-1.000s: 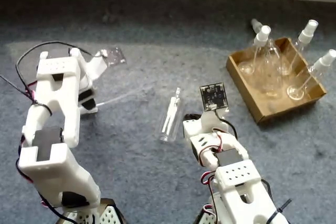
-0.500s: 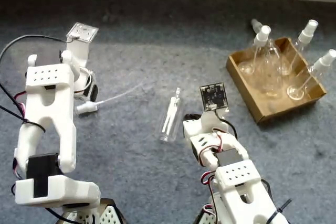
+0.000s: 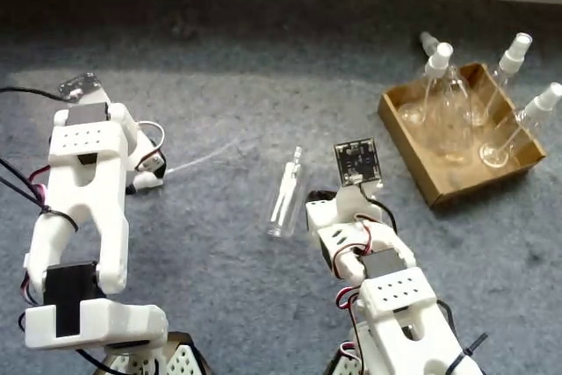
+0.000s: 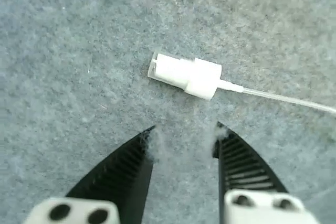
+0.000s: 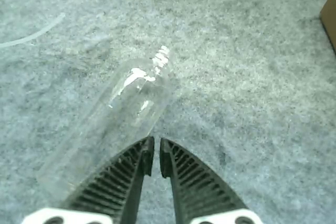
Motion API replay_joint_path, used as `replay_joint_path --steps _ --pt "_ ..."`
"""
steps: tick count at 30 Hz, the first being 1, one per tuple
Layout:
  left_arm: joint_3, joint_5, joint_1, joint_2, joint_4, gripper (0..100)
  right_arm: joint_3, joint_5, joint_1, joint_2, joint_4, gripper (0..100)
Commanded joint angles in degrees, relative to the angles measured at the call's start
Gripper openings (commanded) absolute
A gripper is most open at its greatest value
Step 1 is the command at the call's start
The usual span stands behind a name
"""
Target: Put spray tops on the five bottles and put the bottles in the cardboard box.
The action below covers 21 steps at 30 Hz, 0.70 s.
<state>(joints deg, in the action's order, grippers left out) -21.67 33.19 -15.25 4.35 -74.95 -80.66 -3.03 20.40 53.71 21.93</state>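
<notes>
Grey carpet (image 3: 263, 59) covers the whole table. On it stand the left arm (image 3: 83, 191) and the right arm (image 3: 386, 278), side by side.

Off to the right arm's side lies the cardboard box (image 3: 474, 183). It holds four bottles (image 3: 518, 125), each already wearing a spray top and leaning out over the rim.

The fifth bottle (image 3: 285, 192) lies on its side between the arms, uncapped, with its threaded neck pointing away from them. The right gripper (image 5: 156, 140) sits just beside its middle, jaws drawn almost together with nothing between them. The bottle looks like clear, thin plastic. It is probably light, smooth and inclined to roll, so a hold across the middle of the body seems safer than one at the neck.

The last spray top (image 4: 186, 76) lies on the carpet just ahead of the left gripper (image 4: 185, 127). That gripper's jaws are spread wide enough to straddle the top but hold nothing. The white top looks small, stiff and nearly weightless, and its broad collar is the best place to pinch.

Its dip tube (image 4: 283, 99) trails toward the bare bottle. The tube is thin and likely floppy, so it would make a poor grip and will need careful threading into the neck.
</notes>
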Motion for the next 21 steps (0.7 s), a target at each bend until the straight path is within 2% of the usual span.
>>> replay_joint_path --steps 1,3,14,21 --pt "0.13 15.03 -1.19 2.59 2.46 15 0.04 -0.09 0.4 1.36 -1.27 0.5" --pt "-0.48 18.02 -2.07 2.51 3.69 15 0.04 -0.09 0.4 1.36 -1.27 0.5" --pt "-8.66 20.4 -1.89 2.51 18.37 15 0.04 -0.09 0.4 1.36 -1.27 0.5" --pt "-8.75 20.4 -1.89 2.42 20.92 15 0.04 -0.09 0.4 1.36 -1.27 0.5"
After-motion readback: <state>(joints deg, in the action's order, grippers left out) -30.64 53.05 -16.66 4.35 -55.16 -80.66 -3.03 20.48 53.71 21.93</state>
